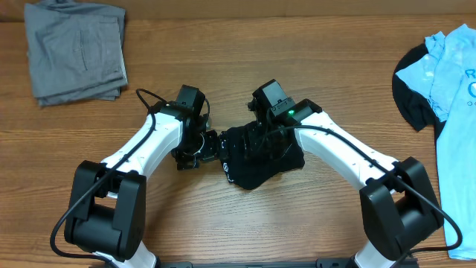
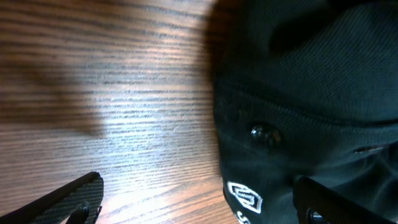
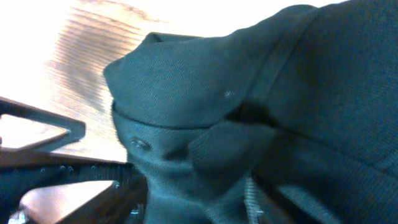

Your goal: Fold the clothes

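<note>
The black shirt [image 1: 262, 158] lies bunched in a small heap at the table's middle. In the left wrist view its edge shows a button and a white logo mark [image 2: 245, 198]. My left gripper [image 1: 207, 146] is at the heap's left edge. Its fingers are wide open [image 2: 199, 208], with bare wood and the shirt's edge between them. My right gripper [image 1: 260, 135] is down on the heap's top. In the right wrist view black fabric [image 3: 205, 106] fills the frame and the fingers [image 3: 193, 199] are half open, closing on a bunched fold of it.
Folded grey trousers [image 1: 74, 52] lie at the back left. A light blue T-shirt [image 1: 455, 97] lies at the right edge, over another black garment [image 1: 411, 100]. Bare wooden table [image 1: 223, 67] surrounds the heap.
</note>
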`<state>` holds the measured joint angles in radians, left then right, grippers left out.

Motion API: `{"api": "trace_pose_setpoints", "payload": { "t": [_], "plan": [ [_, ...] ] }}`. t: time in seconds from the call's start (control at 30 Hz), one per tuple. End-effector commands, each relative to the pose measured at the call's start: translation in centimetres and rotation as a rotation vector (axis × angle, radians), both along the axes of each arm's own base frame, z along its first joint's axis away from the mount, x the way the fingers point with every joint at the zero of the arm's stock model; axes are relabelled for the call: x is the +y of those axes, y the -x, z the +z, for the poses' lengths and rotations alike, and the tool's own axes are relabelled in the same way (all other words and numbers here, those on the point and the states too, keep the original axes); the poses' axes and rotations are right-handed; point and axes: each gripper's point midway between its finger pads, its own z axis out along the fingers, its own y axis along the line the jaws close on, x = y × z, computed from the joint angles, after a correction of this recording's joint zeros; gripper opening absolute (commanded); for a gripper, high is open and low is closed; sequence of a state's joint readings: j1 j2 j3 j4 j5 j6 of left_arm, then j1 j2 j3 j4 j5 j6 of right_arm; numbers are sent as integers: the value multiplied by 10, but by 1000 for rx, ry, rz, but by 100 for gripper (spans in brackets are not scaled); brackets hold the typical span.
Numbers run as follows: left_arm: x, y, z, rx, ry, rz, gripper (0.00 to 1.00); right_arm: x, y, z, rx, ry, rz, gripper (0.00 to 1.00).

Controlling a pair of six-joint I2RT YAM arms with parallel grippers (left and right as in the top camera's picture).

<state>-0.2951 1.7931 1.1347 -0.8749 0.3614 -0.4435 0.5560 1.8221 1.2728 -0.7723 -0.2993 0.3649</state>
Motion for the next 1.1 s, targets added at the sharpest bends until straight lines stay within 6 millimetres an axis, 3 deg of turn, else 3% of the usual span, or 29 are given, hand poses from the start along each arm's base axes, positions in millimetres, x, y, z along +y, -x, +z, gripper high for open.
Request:
{"api": "trace_pose_setpoints", "payload": {
  "t": [0.0, 0.13, 0.2, 0.47, 0.5, 0.53, 0.6, 0.63, 0.77, 0.93, 1.07],
  "plan": [
    [0, -1, 2, -18, -8, 7, 100, -7, -5, -11, 1, 46, -47, 42],
    [0, -2, 2, -23, -11, 7, 100, -18, -11, -14, -32, 107, -69, 18],
    [2, -3, 1, -26, -24, 7, 100, -26, -15, -16, -53, 154, -90, 12],
    [6, -4, -1, -33, -48, 9, 100, -90, -22, -17, -101, 457, -192, 12],
    [7, -4, -1, -34, -51, 9, 100, -94, -21, -17, -93, 468, -196, 14],
    [6, -4, -1, -35, -50, 9, 100, -102, -18, -18, -71, 482, -203, 34],
    [6, -5, -1, -37, -48, 9, 100, -108, -16, -19, -51, 495, -211, 85],
    [6, -5, -1, -39, -48, 9, 100, -111, -14, -19, -42, 502, -211, 100],
    [6, -6, -1, -41, -47, 9, 100, -131, -9, -11, -7, 573, -255, 100],
    [5, -8, 0, -56, -43, -5, 100, -160, -8, 24, 24, 654, -369, 100],
    [5, -8, 0, -56, -42, -5, 100, -167, -4, 26, 82, 618, -393, 100]
  ]
}}
